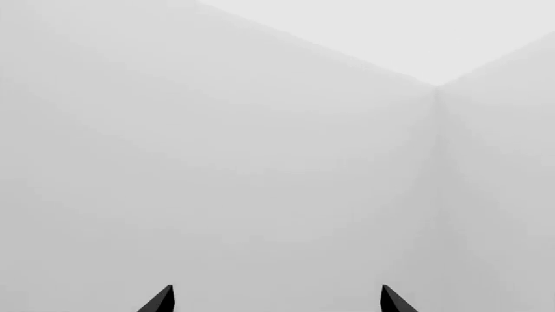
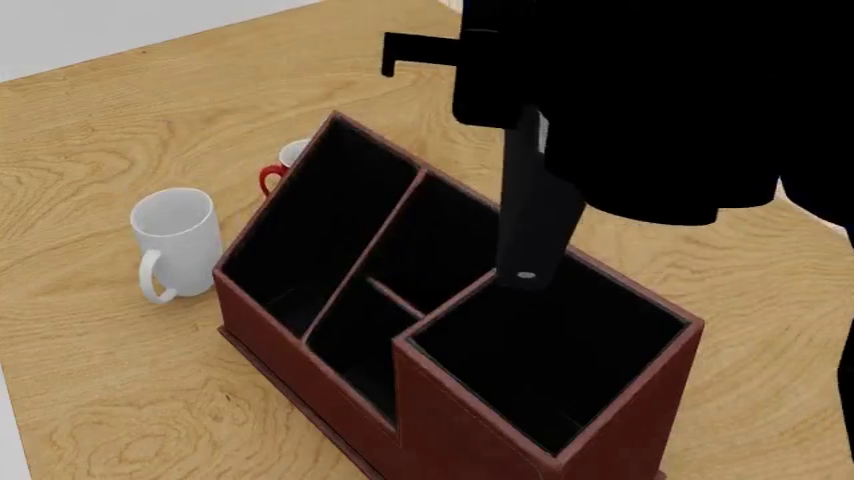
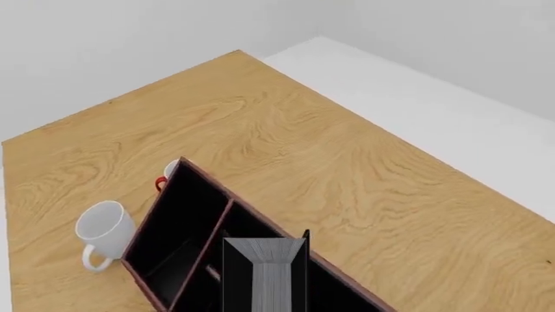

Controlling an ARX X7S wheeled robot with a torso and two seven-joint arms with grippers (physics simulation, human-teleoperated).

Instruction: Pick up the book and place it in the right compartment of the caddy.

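Note:
The reddish-brown caddy (image 2: pixel 262 322) with black-lined compartments stands on the wooden table and also shows in the right wrist view (image 3: pixel 178 221). Its tall right compartment (image 2: pixel 547 350) is nearest me and holds nothing. My right gripper (image 2: pixel 534 105) is shut on the black book (image 2: pixel 538 215), which hangs upright. The book's lower end is just above the far rim of the right compartment. The right wrist view shows the book's white page edges (image 3: pixel 270 276) over the caddy; the fingers are hidden there. My left gripper (image 1: pixel 277 302) is open and empty, facing a white wall.
A white mug (image 2: pixel 176 235) stands left of the caddy and also shows in the right wrist view (image 3: pixel 103 231). A red-handled mug (image 2: pixel 278 168) stands behind the caddy's far left end. The table (image 2: pixel 120 390) ends at a white floor beyond its far edge.

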